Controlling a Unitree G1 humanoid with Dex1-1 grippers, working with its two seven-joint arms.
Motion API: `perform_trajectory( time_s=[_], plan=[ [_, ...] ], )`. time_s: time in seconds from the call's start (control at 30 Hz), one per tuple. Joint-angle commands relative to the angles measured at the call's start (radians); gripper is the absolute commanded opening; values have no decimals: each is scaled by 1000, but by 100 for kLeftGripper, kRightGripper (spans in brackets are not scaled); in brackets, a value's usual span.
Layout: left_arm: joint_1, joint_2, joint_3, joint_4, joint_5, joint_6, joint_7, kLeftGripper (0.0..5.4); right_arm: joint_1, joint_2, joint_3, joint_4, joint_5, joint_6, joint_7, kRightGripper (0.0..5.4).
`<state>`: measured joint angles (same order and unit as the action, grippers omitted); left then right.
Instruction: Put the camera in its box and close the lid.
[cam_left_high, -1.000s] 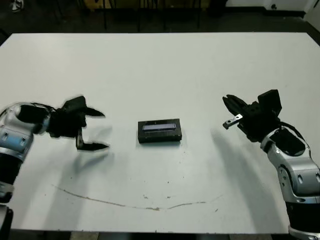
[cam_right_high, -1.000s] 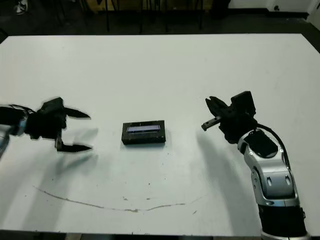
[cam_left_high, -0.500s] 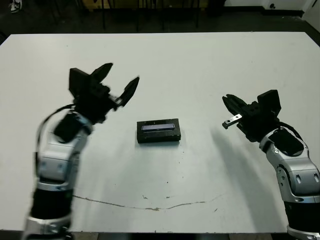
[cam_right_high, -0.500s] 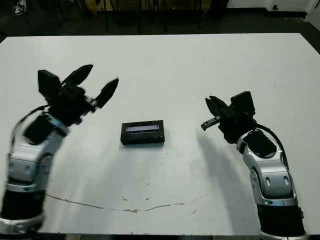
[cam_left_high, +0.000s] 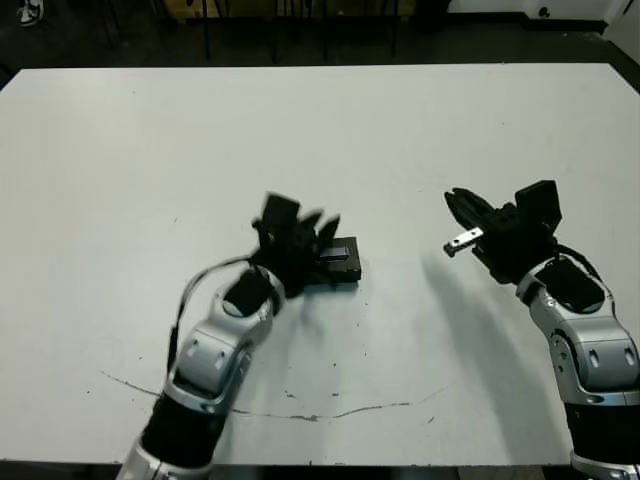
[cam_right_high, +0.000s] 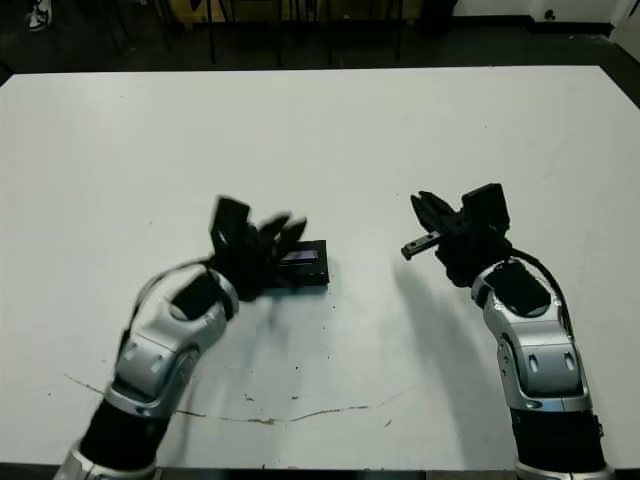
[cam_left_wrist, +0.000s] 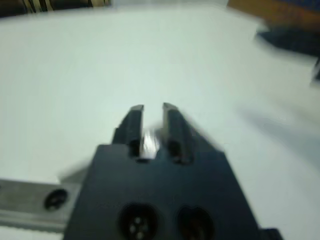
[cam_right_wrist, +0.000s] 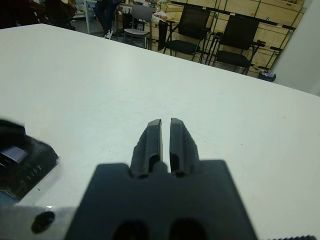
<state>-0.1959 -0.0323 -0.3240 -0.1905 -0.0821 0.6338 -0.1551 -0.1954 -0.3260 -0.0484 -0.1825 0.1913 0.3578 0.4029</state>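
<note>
No text, brand or number can be read anywhere. The lid (cam_right_high: 303, 262) bears a pale label strip, but whatever is printed on it is too small and blurred to make out.

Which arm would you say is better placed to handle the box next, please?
Left. The left tool is already right at the box near the table's middle, covering its left end. The right tool hangs off to the box's right, with bare table between them.
</note>
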Motion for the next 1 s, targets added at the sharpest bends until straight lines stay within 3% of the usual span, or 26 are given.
perform_trajectory(
  time_s=[0.03,0.23,0.5,0.67,0.87,1.0],
  plan=[
    [36,25,-14,20,19,110,8,2,7,-3,-5,-6,4,29,-10,0],
    [52,42,-23,15,30,202,3,2,5,1,-6,3,14,18,0,0],
    [42,37,15,38,12,194,-8,2,10,0,-2,-7,14,28,-5,0],
    [110,23,93,-87,-67,5,-53,2,20,2,-4,-33,15,43,-14,0],
    [108,105,159,-188,-38,-339,-111,2,36,37,-18,-77,42,49,-44,0],
    [80,160,211,-182,-12,-482,-125,2,55,71,-27,-125,70,71,-78,0]
  ],
)
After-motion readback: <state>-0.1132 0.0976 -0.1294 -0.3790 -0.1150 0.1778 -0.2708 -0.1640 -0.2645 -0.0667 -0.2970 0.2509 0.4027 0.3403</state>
